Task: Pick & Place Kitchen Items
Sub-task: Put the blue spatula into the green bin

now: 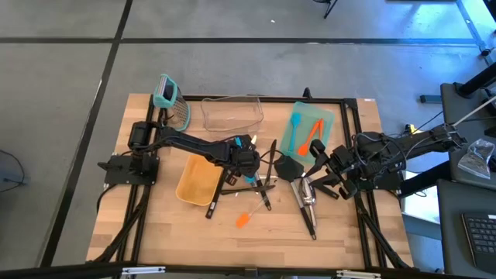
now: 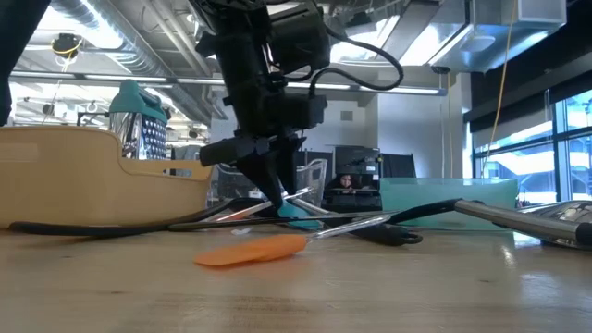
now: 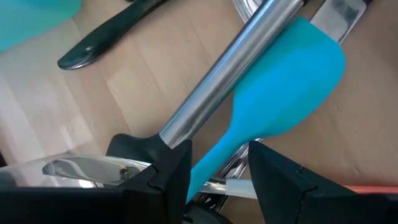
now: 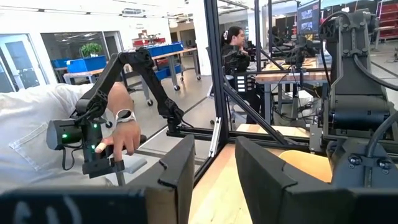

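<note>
Nearest the table's front edge, at about six o'clock from the centre in the high view, lies an orange silicone spatula [image 1: 246,220], soft and flat on the pale wood-grain table [image 1: 155,225]. Just beyond it the left gripper [image 1: 249,179] reaches down into a crossed heap of utensils, its dark fingers [image 3: 168,177] set apart on either side of the slim neck of a smooth teal spatula [image 3: 292,93]; they are still open, with no grip yet. A brushed-metal handle [image 3: 230,81] lies across that blade. At three o'clock the right gripper [image 1: 318,180] hovers over a black slotted turner [image 1: 288,167], jaws parted and empty. Farther back sit a tan bowl [image 1: 195,183], a teal tray [image 1: 325,118] and a clear plastic bin [image 1: 231,113].
</note>
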`<action>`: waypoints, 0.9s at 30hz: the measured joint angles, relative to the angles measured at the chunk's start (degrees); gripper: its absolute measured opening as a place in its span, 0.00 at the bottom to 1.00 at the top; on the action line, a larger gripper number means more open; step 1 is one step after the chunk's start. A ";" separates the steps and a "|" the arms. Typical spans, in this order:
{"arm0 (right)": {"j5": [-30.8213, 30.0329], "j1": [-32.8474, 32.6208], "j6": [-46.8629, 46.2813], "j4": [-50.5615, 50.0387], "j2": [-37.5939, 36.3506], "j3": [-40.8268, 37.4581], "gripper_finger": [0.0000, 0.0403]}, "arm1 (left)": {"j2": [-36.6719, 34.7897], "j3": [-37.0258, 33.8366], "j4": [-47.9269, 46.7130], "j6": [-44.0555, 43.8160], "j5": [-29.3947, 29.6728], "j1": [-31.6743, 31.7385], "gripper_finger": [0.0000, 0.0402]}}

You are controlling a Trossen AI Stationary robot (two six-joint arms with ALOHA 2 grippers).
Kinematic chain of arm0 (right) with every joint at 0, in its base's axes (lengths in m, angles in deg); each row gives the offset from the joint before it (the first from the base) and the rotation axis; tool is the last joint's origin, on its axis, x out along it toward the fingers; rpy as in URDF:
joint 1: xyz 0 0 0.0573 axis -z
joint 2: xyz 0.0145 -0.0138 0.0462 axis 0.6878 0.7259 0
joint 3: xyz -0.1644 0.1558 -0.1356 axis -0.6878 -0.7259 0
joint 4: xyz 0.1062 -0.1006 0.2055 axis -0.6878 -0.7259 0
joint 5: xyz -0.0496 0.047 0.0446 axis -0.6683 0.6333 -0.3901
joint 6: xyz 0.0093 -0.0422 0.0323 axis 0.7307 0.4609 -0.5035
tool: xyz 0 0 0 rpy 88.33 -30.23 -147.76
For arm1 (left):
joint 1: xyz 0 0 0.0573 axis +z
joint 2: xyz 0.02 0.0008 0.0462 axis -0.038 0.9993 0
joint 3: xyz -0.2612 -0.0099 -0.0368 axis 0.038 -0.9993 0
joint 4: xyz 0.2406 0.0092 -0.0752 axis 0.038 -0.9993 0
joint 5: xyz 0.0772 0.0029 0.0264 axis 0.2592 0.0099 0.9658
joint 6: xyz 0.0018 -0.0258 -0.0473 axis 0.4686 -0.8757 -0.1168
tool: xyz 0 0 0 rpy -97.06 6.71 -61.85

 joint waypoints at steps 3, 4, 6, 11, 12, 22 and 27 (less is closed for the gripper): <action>0.00 0.00 0.00 0.01 0.00 0.00 0.30 | 0.00 0.00 -0.32 -0.05 -0.01 0.01 0.39; 0.00 0.00 0.00 0.05 0.00 0.00 0.30 | 0.00 0.00 -0.45 -0.04 -0.01 0.01 0.38; 0.00 0.00 0.00 0.11 0.00 0.00 0.30 | 0.00 -0.25 -0.30 -0.04 -0.01 0.01 0.39; 0.00 0.00 0.00 0.51 0.00 0.00 0.30 | -0.04 -1.62 0.16 0.31 0.08 0.01 0.38; 0.00 0.00 0.00 0.47 0.00 0.00 0.30 | -0.04 -1.62 0.08 0.04 0.07 0.06 0.39; 0.00 0.02 0.00 0.44 0.00 0.00 0.30 | 1.70 -1.61 1.18 -0.70 -0.97 0.82 0.34; 0.00 0.02 0.00 0.42 0.00 0.00 0.30 | 3.99 -1.39 0.95 -0.66 -0.65 0.76 0.31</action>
